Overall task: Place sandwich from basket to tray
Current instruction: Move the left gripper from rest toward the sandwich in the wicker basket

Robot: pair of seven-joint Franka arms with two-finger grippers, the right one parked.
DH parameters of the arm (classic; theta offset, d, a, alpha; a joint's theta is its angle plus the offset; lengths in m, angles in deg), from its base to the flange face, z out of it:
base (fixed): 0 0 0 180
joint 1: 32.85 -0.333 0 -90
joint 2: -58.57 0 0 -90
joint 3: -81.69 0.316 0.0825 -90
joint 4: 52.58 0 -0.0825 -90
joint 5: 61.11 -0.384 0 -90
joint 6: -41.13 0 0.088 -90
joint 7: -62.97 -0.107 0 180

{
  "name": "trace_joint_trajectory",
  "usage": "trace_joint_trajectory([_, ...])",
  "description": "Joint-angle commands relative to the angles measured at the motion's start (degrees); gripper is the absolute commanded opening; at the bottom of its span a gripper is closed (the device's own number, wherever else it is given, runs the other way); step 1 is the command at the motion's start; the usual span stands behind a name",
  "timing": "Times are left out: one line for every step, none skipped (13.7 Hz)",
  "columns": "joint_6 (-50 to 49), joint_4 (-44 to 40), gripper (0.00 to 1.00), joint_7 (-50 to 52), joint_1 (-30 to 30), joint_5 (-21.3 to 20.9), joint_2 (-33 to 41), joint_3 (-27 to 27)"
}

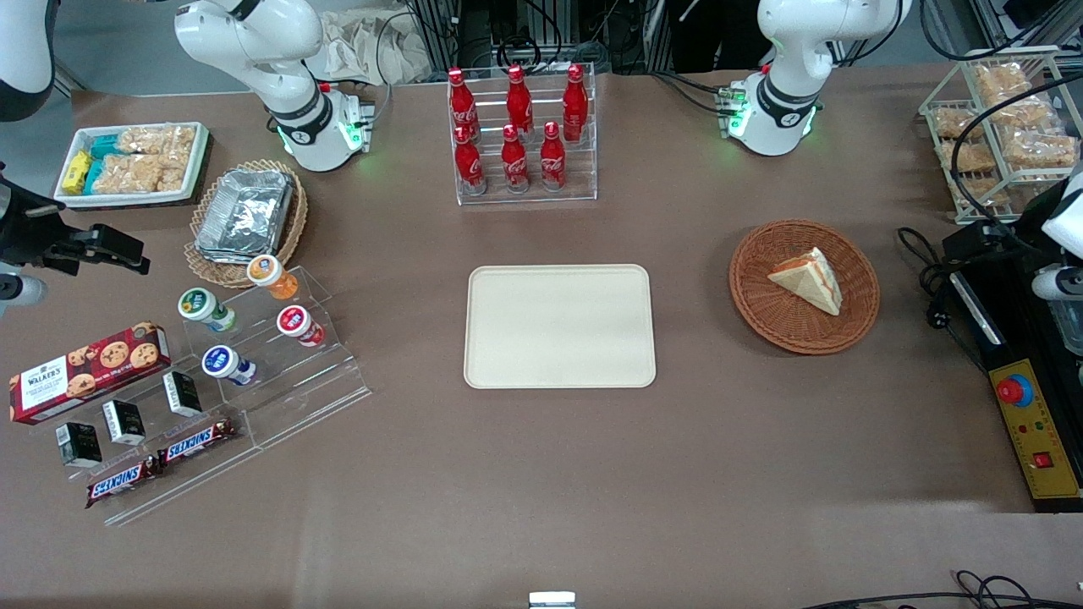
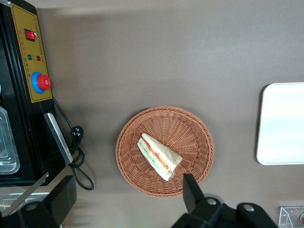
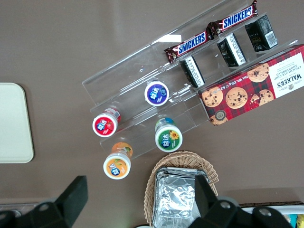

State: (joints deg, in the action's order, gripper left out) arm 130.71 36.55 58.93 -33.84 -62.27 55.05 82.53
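Front view: the small triangular white-bread sandwich [image 1: 808,278] with its red-orange filling lies on its side in the round reddish-brown woven wicker basket [image 1: 804,287], which sits well apart from the flat cream-beige plastic tray [image 1: 559,326], toward the working arm's end of the table. The sandwich looks light and squishy, probably easy to crush or shed filling, so a gentle pinch across the two bread faces near the thick end seems safest. Readable stuff: Coca-Cola script on the red bottles behind the tray and, toward the parked arm's end from the tray, "WALKER'S" on the red cookie box [image 1: 89,371], "SNICKERS" on two bars [image 1: 161,462].

Left wrist view: the left arm's gripper [image 2: 124,197] hangs high above the basket, fingers spread wide and holding nothing, one fingertip showing over the basket's rim.

Right wrist view: same Snickers and Walkers labels, nothing new.
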Motion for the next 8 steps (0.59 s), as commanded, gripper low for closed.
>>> trace_joint_trajectory([-1.25, -1.5, 1.0, 0.36, 0.03, 0.19, -0.7, -0.3])
trace_joint_trajectory([-1.25, -1.59, 1.0, -0.43, -0.06, 0.19, -0.7, -0.3])
trace_joint_trajectory([-1.25, -1.68, 1.0, 0.43, 0.03, 0.28, -0.61, -0.3])
trace_joint_trajectory([-1.16, -1.68, 1.0, 0.44, 0.03, 0.37, -0.61, -0.39])
trace_joint_trajectory([-1.16, -1.68, 1.0, 0.44, 0.03, 0.37, -0.44, -0.48])
trace_joint_trajectory([-1.16, -1.68, 1.0, 0.44, 0.03, 0.46, -0.26, -0.57])
trace_joint_trajectory([-1.16, -1.68, 1.0, 0.53, 0.03, 0.46, -0.26, -0.57])
trace_joint_trajectory([-1.16, -1.68, 1.0, 0.62, 0.03, 0.28, -0.17, -0.57])
